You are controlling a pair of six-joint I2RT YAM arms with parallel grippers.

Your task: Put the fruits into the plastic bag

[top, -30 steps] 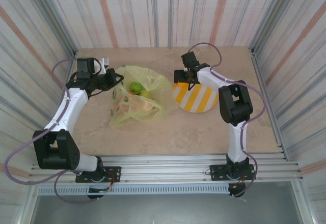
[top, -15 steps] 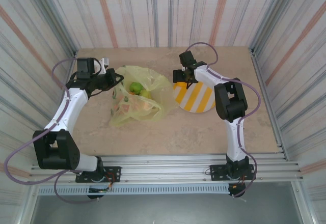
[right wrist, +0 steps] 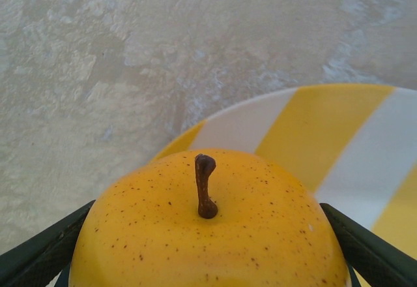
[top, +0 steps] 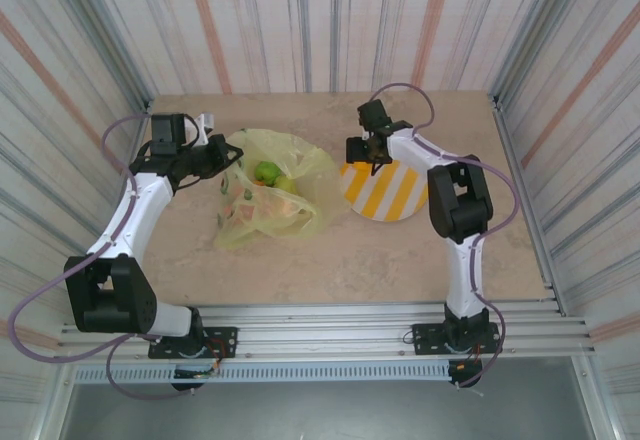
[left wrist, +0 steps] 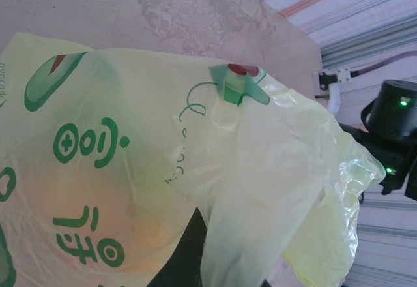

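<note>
Dark right fingers point(right wrist: 39, 251) stand wide at both sides of a yellow speckled toy fruit with brown stem point(right wrist: 208, 235); whether they press it I cannot tell. This fruit is at the edge of the round yellow-and-white striped plate point(right wrist: 339, 137) on the beige counter point(right wrist: 98, 72). The left fingers point(top: 210, 158) are closed on the thin yellow-green plastic bag point(top: 275, 200), with a green fruit point(top: 266, 171) inside.

Large green characters point(left wrist: 88, 147) are printed on the plastic bag point(left wrist: 260, 169), at about 8 o'clock in the left wrist view, but cannot be read. Tiny print point(left wrist: 2, 78) at 9 o'clock is too small to be read.
</note>
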